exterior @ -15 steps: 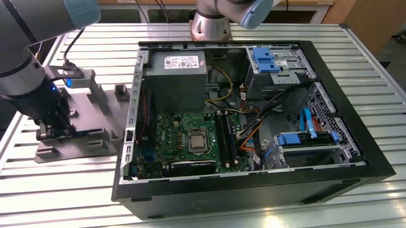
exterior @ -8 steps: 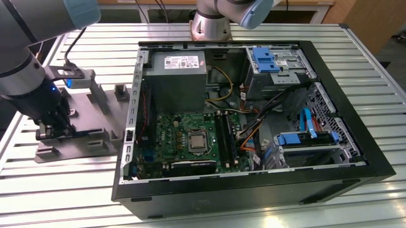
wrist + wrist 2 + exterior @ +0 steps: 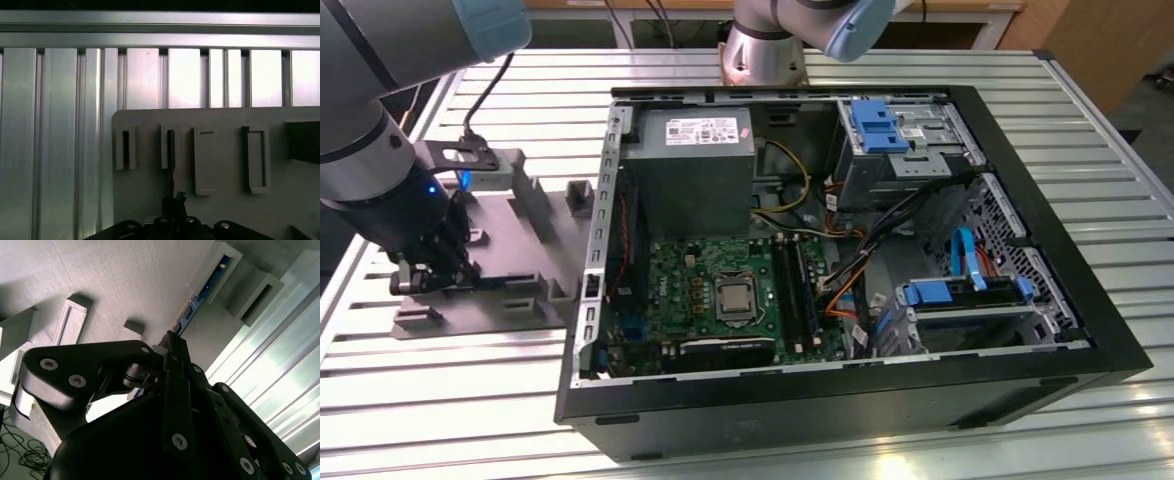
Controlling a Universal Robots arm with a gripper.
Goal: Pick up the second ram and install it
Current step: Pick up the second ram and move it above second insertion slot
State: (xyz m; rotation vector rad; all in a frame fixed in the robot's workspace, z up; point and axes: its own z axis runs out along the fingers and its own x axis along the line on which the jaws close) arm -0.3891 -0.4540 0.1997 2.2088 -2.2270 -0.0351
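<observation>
Jaws of the gripper (image 3: pixel 430 276) are narrow, pinching the second ram (image 3: pixel 197 297). It stands on edge in a slot of the grey tray (image 3: pixel 520 205), at the exterior view's left. We judge it light, stiff and fragile: grip the board edges, not the chips. The linkage hides the contact, so we can't judge grip firmness.

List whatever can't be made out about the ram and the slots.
The ram: in the second wrist view the claw covers its near end, a tray block its far end.
Ram's faces: edge-on in the first wrist view, so chips can't be read.
Grip: blocked by the arm's wrist in the exterior view.
The slots: too small in the exterior view to tell whether filled.
</observation>
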